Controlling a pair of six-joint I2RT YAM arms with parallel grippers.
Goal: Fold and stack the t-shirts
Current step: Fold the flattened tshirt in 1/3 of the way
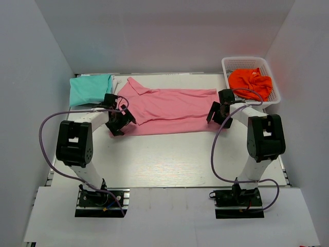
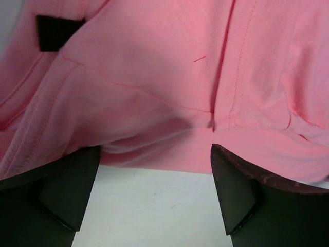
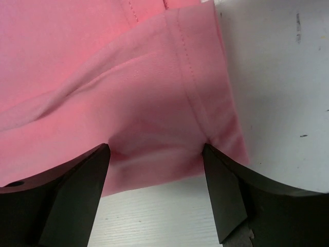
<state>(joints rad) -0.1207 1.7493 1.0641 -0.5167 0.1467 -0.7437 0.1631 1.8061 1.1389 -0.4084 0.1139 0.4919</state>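
Observation:
The light pink t-shirt [image 1: 169, 109] lies partly folded in a long strip across the middle of the white table, collar to the left. The teal t-shirt [image 1: 90, 88] lies folded at the back left. My left gripper [image 1: 119, 123] is open at the pink shirt's near-left corner; in the left wrist view its fingers [image 2: 67, 190] straddle the cloth edge [image 2: 154, 103]. My right gripper [image 1: 218, 114] is open at the shirt's near-right corner; in the right wrist view its fingers [image 3: 231, 200] press on either side of the hem [image 3: 169, 123], with nothing clamped.
A white basket [image 1: 272, 82] at the back right holds an orange garment [image 1: 250, 81]. Grey walls stand on three sides. The bare table [image 1: 164, 159] stretches in front of the pink shirt.

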